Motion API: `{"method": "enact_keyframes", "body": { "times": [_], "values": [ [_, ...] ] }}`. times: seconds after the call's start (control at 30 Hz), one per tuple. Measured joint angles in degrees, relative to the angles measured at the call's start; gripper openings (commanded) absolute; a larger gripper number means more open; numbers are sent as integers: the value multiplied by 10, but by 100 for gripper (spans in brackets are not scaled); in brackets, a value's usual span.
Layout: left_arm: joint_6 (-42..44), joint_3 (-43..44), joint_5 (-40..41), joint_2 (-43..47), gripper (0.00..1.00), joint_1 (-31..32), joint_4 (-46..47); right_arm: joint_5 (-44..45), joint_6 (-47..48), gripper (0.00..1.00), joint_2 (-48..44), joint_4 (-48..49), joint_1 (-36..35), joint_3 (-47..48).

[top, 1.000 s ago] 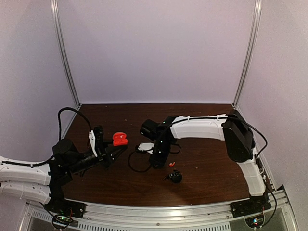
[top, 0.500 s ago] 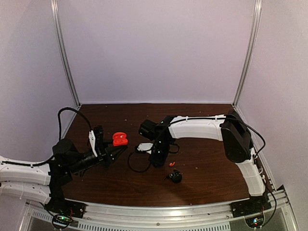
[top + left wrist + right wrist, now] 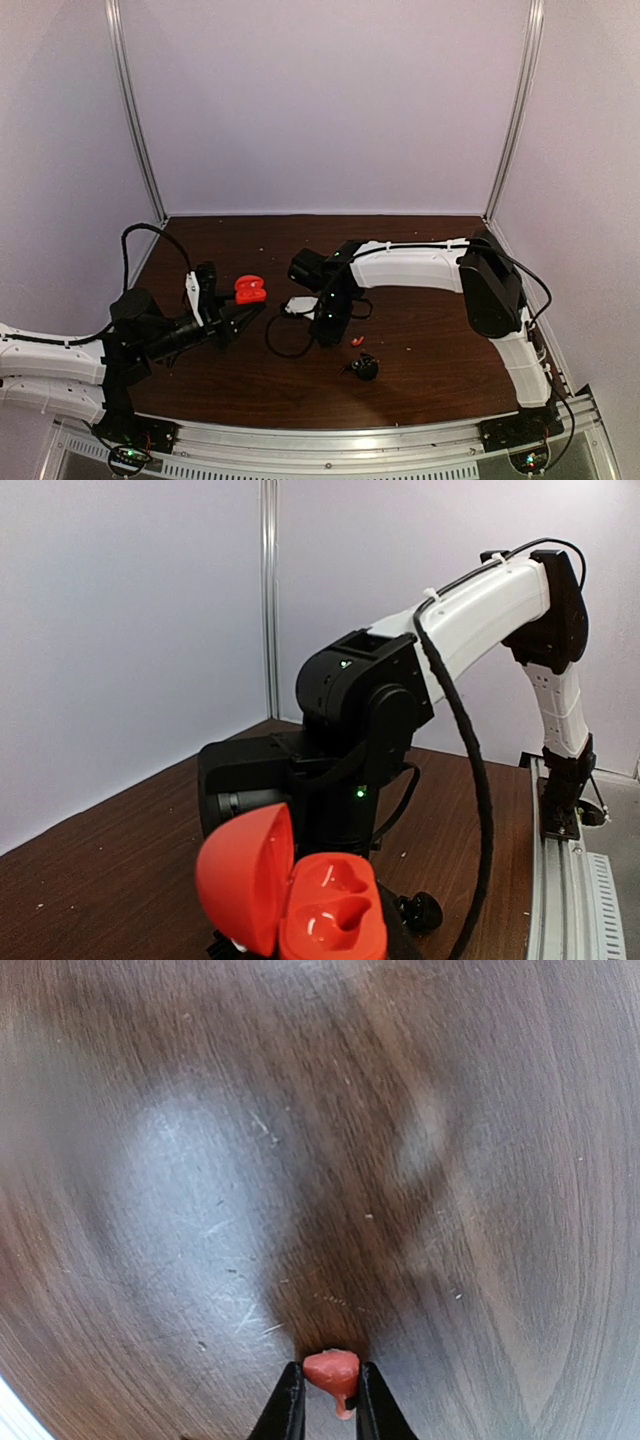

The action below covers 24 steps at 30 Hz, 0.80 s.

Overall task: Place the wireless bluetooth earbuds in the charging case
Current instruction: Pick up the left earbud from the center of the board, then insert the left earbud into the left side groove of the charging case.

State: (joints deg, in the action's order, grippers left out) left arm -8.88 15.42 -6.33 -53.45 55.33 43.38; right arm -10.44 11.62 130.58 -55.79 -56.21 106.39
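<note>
My left gripper (image 3: 238, 310) is shut on the red charging case (image 3: 332, 922), which it holds above the table with the lid (image 3: 245, 875) swung open to the left. Both moulded wells show no earbud in them. The same charging case (image 3: 250, 290) shows in the top view, left of centre. My right gripper (image 3: 328, 1390) points down at the table, shut on a red-orange earbud (image 3: 332, 1370) pinched between its black fingertips (image 3: 290, 1400). In the top view the right gripper (image 3: 326, 340) hides that bud. Another red-orange earbud (image 3: 357, 341) lies on the table just right of it.
A small black round thing (image 3: 366, 368) sits on the brown table (image 3: 430, 350) in front of the right gripper, also seen as the black thing (image 3: 420, 910) past the case. A black cable loop (image 3: 285, 345) hangs by the right wrist. Walls close in the table on three sides.
The right gripper's jaws have closed on the red-orange earbud. Its wrist shifted slightly left. The left arm and the case have stayed put.
</note>
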Motion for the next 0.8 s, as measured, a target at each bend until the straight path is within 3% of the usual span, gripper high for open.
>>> {"method": "enact_keyframes", "body": {
  "times": [0.27, 0.53, 0.8],
  "values": [
    [0, 0, 1, 0, 2, -3, 3, -16, -17, 10, -40, 41, 15, -28],
    [0, 0, -5, -6, 2, -10, 23, -52, -45, 10, -262, 185, 54, -147],
    [18, 0, -61, -36, 1, -13, 70, -117, -62, 10, -457, 381, 36, -285]
  ]
}}
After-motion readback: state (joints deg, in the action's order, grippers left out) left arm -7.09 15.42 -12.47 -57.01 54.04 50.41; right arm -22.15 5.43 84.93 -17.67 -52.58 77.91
